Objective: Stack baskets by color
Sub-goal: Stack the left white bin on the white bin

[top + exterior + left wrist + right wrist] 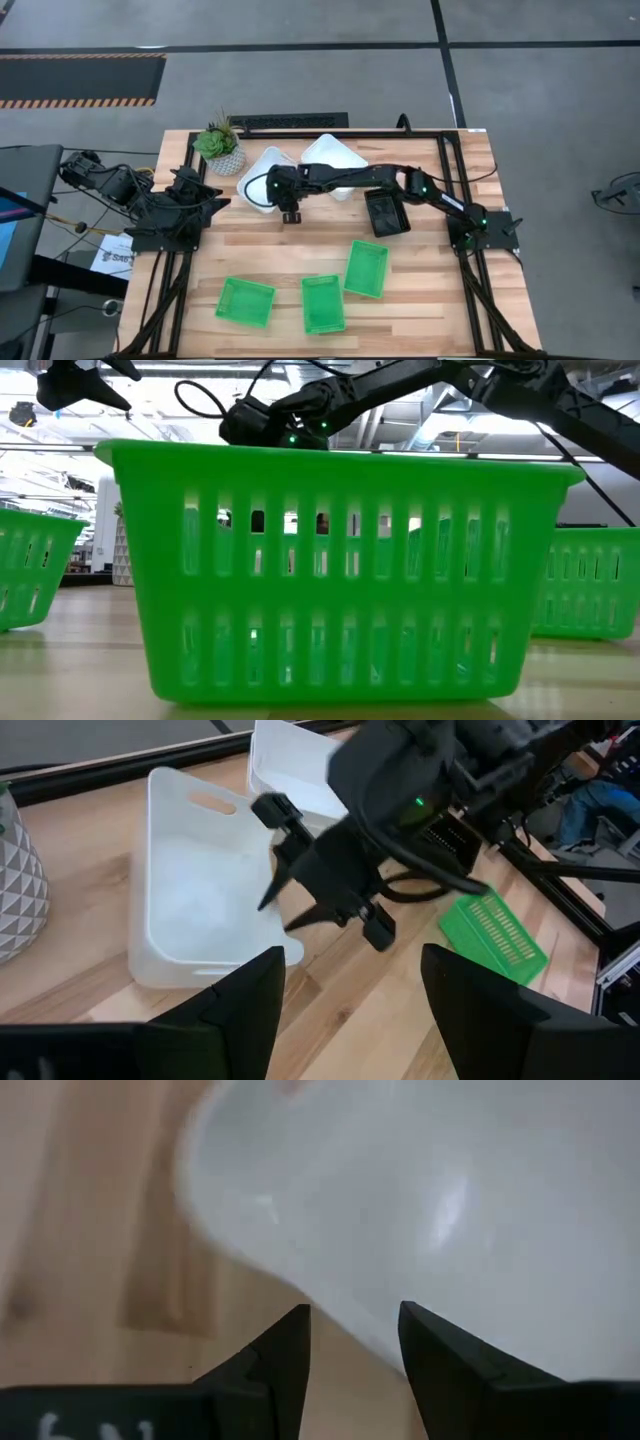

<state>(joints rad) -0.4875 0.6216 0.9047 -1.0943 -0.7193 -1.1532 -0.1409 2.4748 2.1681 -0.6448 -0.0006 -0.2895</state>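
Note:
Two white baskets [262, 180] [335, 158] rest side by side on their bottoms at the far middle of the table. A black basket [385, 213] lies right of them. Three green baskets [246, 301] [323, 303] [367, 268] sit toward the near edge. My right gripper [290, 212] reaches across to the left white basket's near right corner [270, 945], open and slanting down; the basket's rim [340, 1315] shows just beyond the gap between its fingers [285, 1355]. My left gripper [350, 1010] waits open at the table's left side.
A potted plant [220, 145] stands at the far left beside the white baskets. In the low view one green basket [340, 570] fills the foreground. Bare wood lies between the white and the green baskets.

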